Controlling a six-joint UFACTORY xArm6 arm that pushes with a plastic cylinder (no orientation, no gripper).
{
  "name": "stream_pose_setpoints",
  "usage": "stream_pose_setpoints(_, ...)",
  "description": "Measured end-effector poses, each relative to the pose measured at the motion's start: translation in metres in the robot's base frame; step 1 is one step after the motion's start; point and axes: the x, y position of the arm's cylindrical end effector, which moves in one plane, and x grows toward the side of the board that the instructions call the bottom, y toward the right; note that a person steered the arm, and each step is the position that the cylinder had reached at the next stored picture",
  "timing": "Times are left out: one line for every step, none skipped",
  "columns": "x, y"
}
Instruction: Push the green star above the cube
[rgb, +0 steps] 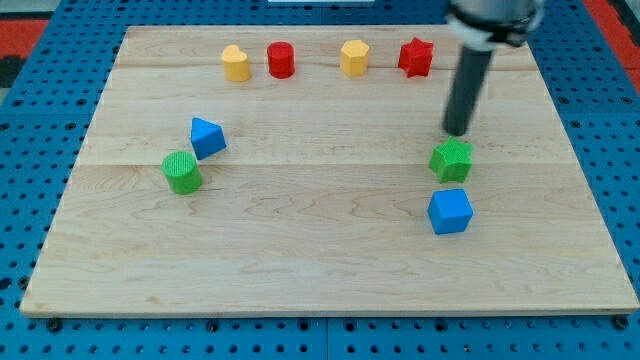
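Note:
The green star (451, 160) lies on the wooden board (320, 260) at the view's right, directly above the blue cube (450, 211) with a small gap between them. My tip (457, 132) stands just above the green star, very close to its top edge, perhaps touching it. The dark rod rises from there to the view's top right.
A blue triangular block (207, 137) and a green cylinder (182, 172) lie at the left. Along the top edge stand a yellow block (235, 63), a red cylinder (281, 60), a yellow hexagon (354, 57) and a red star (416, 57).

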Motion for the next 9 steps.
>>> stream_pose_setpoints(0.008,0.048)
stream_pose_setpoints(0.033,0.034)
stream_pose_setpoints(0.037,-0.034)
stream_pose_setpoints(0.044,-0.052)
stream_pose_setpoints(0.03,-0.018)
stream_pose_setpoints(-0.008,0.017)
stream_pose_setpoints(-0.068,0.063)
stream_pose_setpoints(-0.144,0.031)
stream_pose_setpoints(-0.16,-0.033)
